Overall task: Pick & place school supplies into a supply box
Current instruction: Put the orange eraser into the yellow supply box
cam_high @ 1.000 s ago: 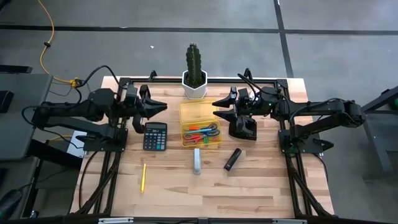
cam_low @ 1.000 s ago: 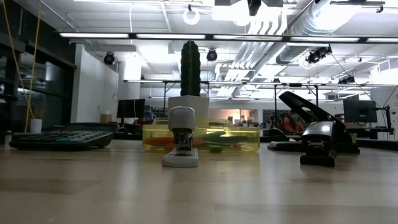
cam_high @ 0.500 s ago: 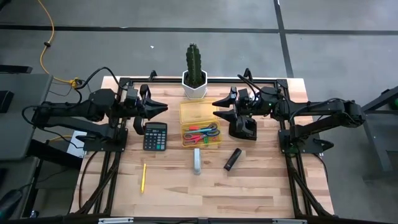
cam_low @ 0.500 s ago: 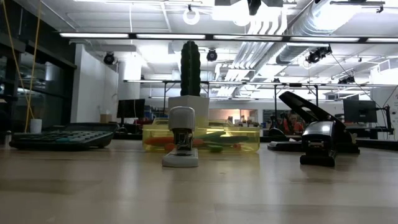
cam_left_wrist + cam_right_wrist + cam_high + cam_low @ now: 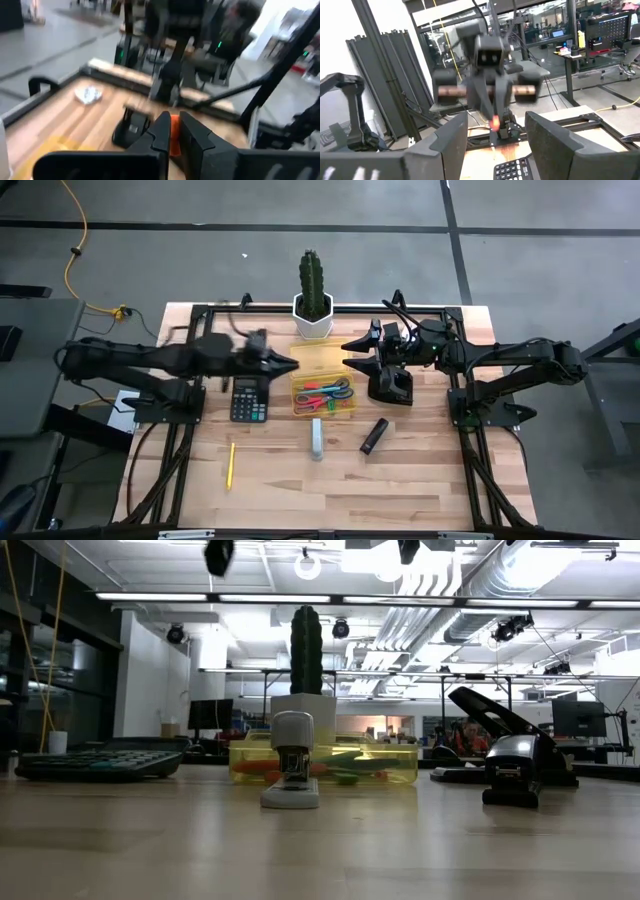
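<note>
The yellow supply box (image 5: 321,380) lies mid-table with red-handled and blue-handled scissors (image 5: 330,394) and other small supplies in its near half. A yellow pencil (image 5: 231,464) lies flat on the table at the near left. My left gripper (image 5: 290,363) hangs over the box's far left corner, shut on nothing. It also shows at the top of the low view (image 5: 218,555). My right gripper (image 5: 347,355) stands open above the box's far right corner, with nothing between its fingers (image 5: 447,142). My left gripper has nothing between its two fingertips (image 5: 161,129). The fingers come nearly level from the table's left. They are held clear, high over the table.
A black calculator (image 5: 249,398) lies left of the box, under my left arm. A cactus in a white pot (image 5: 312,310) stands behind the box. A grey stapler (image 5: 316,438), a small black thing (image 5: 374,435) and a black hole punch (image 5: 390,387) stand near and right of the box.
My left gripper has moved toward the table's right edge and a little down, from above the calculator's far end to the supply box's far left corner. It has stayed shut. My right gripper has kept still.
</note>
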